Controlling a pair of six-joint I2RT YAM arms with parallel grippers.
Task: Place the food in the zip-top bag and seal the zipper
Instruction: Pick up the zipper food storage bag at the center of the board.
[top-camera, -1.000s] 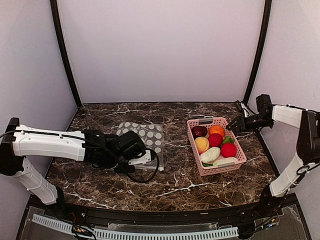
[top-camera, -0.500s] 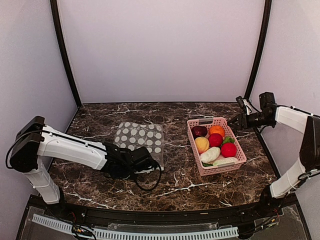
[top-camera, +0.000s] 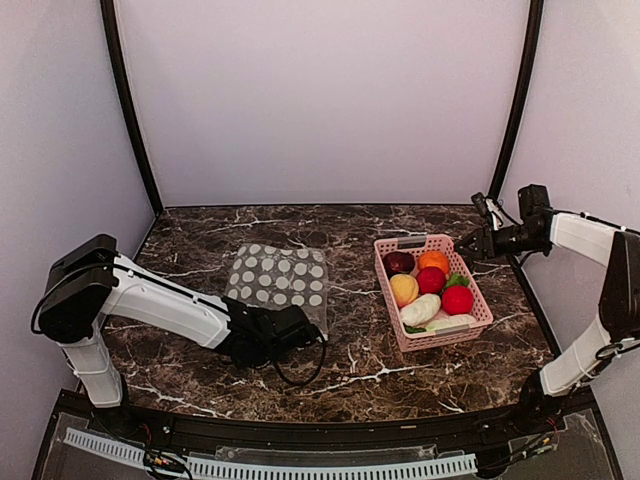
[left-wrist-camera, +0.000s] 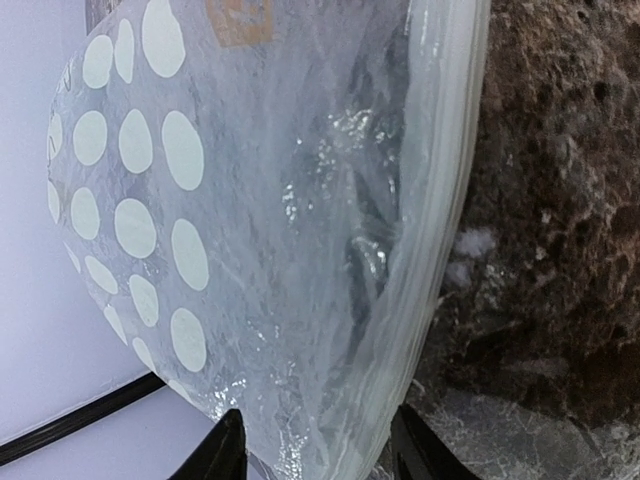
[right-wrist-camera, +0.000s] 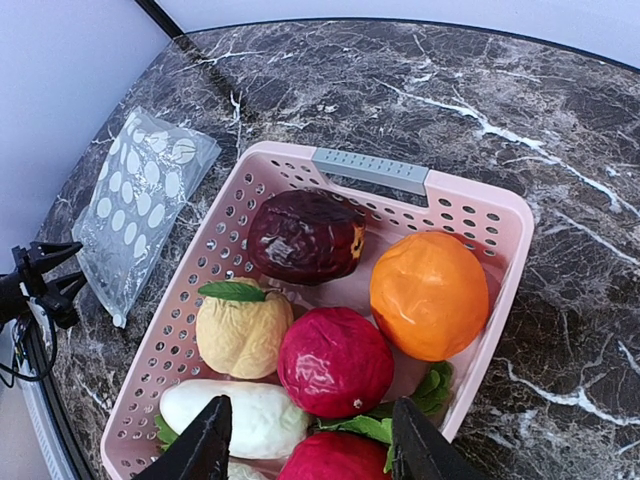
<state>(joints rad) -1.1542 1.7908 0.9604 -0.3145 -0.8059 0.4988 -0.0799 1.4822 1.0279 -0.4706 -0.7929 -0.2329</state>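
The clear zip-top bag (top-camera: 278, 280) with white dots lies flat left of centre; it also shows in the right wrist view (right-wrist-camera: 145, 205). My left gripper (top-camera: 303, 322) is low at the bag's near right corner. In the left wrist view it (left-wrist-camera: 320, 450) is open, with the bag (left-wrist-camera: 250, 250) and its banded zipper edge (left-wrist-camera: 440, 200) between the fingers. The food lies in the pink basket (top-camera: 480, 300): orange (right-wrist-camera: 430, 295), maroon (right-wrist-camera: 305, 235), yellow (right-wrist-camera: 240, 330), red (right-wrist-camera: 335, 360), white radish (right-wrist-camera: 240, 415). My right gripper (top-camera: 462, 250) hangs open and empty (right-wrist-camera: 312, 445) above the basket's far right.
The basket has a grey handle (right-wrist-camera: 370, 170) on its far side. A black cable (top-camera: 300, 370) loops on the marble table (top-camera: 380, 370) by the left wrist. Walls and black frame posts enclose the back and sides.
The left arm has dropped, lowering its gripper at the bag's near right corner. The right gripper rose slightly, then stayed still.
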